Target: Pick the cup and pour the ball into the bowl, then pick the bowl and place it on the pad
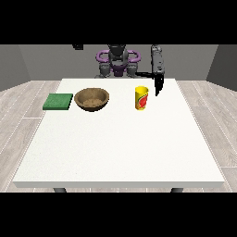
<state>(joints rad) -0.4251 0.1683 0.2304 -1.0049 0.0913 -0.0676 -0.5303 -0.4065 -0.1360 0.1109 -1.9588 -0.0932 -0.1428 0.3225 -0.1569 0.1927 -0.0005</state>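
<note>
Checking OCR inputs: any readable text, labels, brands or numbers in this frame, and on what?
No text can be read.
Yellow cup: a red patch on its side, too small to tell if it carries lettering.
Wooden bowl: no markings show.
Green pad: no markings show.
White table: no markings show.

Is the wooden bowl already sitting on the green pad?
No, the wooden bowl rests on the white table just beside the green pad, not on it.
</note>
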